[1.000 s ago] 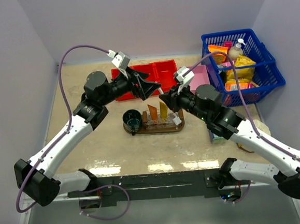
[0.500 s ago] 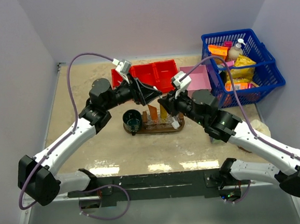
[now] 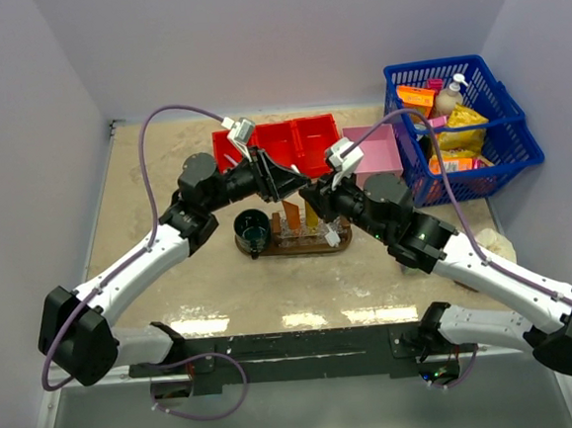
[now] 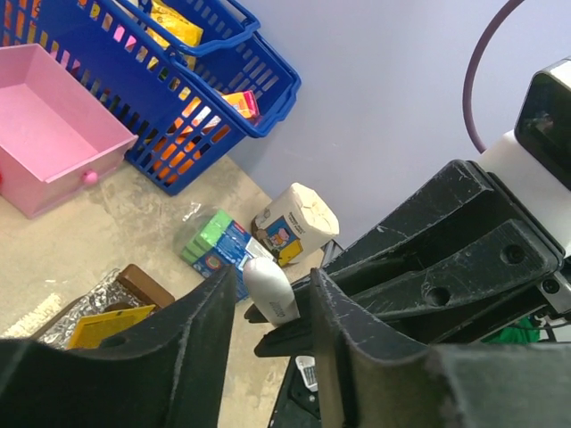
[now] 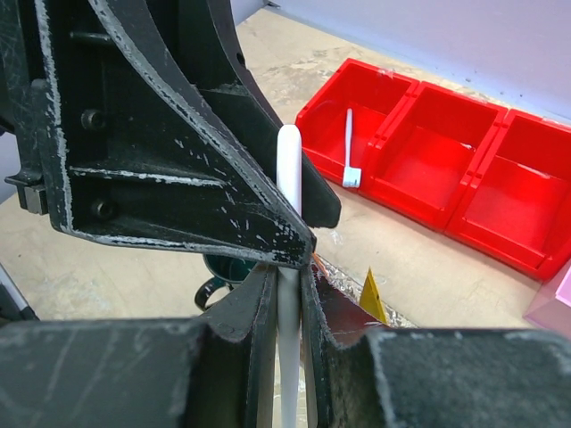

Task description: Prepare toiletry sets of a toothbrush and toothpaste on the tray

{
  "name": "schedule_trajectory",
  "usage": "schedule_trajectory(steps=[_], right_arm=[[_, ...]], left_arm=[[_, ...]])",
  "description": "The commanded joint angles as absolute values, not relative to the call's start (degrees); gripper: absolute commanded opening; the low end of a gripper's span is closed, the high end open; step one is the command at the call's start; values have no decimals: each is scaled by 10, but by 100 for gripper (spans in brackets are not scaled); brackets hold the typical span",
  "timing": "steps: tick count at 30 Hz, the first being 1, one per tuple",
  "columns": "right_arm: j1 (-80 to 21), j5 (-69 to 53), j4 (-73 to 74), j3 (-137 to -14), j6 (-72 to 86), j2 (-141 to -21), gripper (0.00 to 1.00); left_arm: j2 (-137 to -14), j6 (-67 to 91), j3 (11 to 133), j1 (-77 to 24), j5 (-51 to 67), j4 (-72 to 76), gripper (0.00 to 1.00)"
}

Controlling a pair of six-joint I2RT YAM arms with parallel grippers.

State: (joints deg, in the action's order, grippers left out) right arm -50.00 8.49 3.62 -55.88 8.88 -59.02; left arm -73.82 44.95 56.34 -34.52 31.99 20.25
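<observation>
Above the brown tray (image 3: 299,250), my right gripper (image 5: 287,272) is shut on a white toothbrush (image 5: 289,169) that it holds upright. The toothbrush's free end (image 4: 268,290) lies between the fingers of my left gripper (image 4: 272,285). They stand narrowly open, with a thin gap on each side. In the top view the two grippers meet, the left gripper (image 3: 288,179) against the right gripper (image 3: 316,192). An orange toothpaste tube (image 3: 292,213) and a yellower one (image 3: 311,210) stand on the tray. A second toothbrush (image 5: 349,147) lies in the red bin.
A dark cup (image 3: 251,227) sits at the tray's left end. Behind the tray are the red three-compartment bin (image 3: 295,142) and the pink box (image 3: 378,149). The blue basket (image 3: 462,126) of goods stands at the far right. A green-blue box (image 4: 214,245) and a pale carton (image 4: 294,223) lie to the right.
My left gripper has moved down slightly, and its jaws have narrowed around the toothbrush's end. The right gripper has stayed about where it was, still holding the toothbrush.
</observation>
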Motion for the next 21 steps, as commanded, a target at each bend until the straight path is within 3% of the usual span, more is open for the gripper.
schedule_trajectory(steps=[1, 3, 8, 11, 12, 16, 21], right_arm=[[-506, 99, 4, -558, 82, -594, 0], [-506, 103, 5, -556, 83, -595, 0], [-506, 114, 3, -552, 98, -594, 2], [-506, 113, 3, -550, 103, -592, 6], [-505, 114, 3, -550, 109, -591, 10], [-506, 130, 3, -544, 132, -574, 51], [-506, 142, 24, -522, 169, -534, 69]], left_arm=[[-743, 469, 563, -349, 334, 250, 36], [-744, 471, 562, -350, 337, 254, 29], [-744, 475, 562, -351, 336, 251, 3], [-744, 483, 563, -350, 330, 252, 0], [-744, 484, 564, -351, 329, 253, 0], [-740, 483, 574, -343, 310, 246, 0], [-719, 494, 574, -306, 287, 238, 0]])
